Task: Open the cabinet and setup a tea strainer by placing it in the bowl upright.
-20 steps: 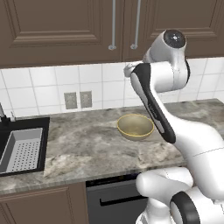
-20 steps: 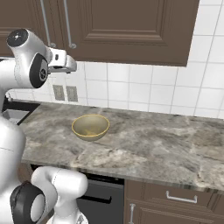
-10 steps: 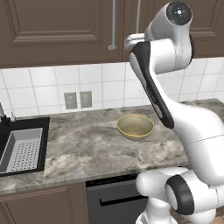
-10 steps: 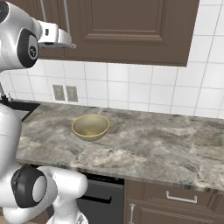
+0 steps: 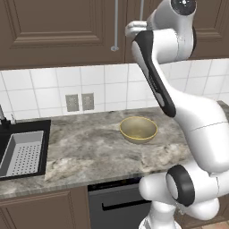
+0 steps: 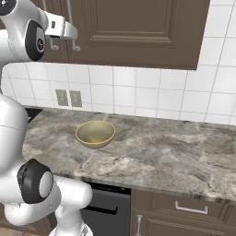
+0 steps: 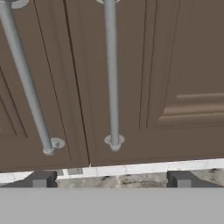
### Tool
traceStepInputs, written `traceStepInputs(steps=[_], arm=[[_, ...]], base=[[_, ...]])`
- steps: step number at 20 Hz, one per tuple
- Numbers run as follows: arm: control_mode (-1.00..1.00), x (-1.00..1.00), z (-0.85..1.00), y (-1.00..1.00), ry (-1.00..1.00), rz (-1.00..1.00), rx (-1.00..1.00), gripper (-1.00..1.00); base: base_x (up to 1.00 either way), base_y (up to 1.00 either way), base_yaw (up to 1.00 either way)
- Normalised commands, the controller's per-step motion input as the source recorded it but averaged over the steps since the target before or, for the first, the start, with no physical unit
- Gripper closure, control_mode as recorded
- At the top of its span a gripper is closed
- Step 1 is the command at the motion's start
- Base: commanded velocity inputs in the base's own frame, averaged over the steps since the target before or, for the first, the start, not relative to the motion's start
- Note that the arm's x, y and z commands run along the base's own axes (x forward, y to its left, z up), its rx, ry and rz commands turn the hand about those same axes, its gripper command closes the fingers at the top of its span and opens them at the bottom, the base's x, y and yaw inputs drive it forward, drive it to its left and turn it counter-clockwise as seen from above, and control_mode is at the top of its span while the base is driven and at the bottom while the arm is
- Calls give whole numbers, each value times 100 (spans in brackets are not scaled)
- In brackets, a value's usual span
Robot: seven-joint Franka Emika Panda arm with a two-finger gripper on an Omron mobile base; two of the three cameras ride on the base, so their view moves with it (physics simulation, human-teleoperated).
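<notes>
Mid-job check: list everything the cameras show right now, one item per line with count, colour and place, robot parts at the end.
cabinet: one, dark brown, on the wall above the counter, both doors closed.
bar handles: two, silver, vertical, either side of the door seam.
bowl: one, mustard-yellow, upright on the counter, nothing inside.
counter: one, grey marbled stone, below the tiled wall.
sink: one, black, at the counter's left end.
perforated tray: one, grey, inside the sink.
wall outlets: two, grey, on the white tiles.
dishwasher: one, dark, under the counter.
gripper: one, dark fingertips, open, raised facing the handles, touching nothing.
</notes>
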Motion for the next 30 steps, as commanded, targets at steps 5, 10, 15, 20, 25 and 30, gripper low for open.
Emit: traceStepInputs(steps=[5,10,15,20,25,30], arm=[[-100,52,0,0,-2,0,-5,-100],[-100,57,0,0,0,0,-1,-100],[-100,55,0,-1,0,0,0,-100],[-100,42,-3,-1,0,0,0,-100],[-100,38,-5,0,0,0,0,-100],[-100,26,-1,0,-4,0,0,-100]], base=[[0,0,0],[0,0,0],[0,0,0],[0,0,0],[0,0,0],[0,0,0]])
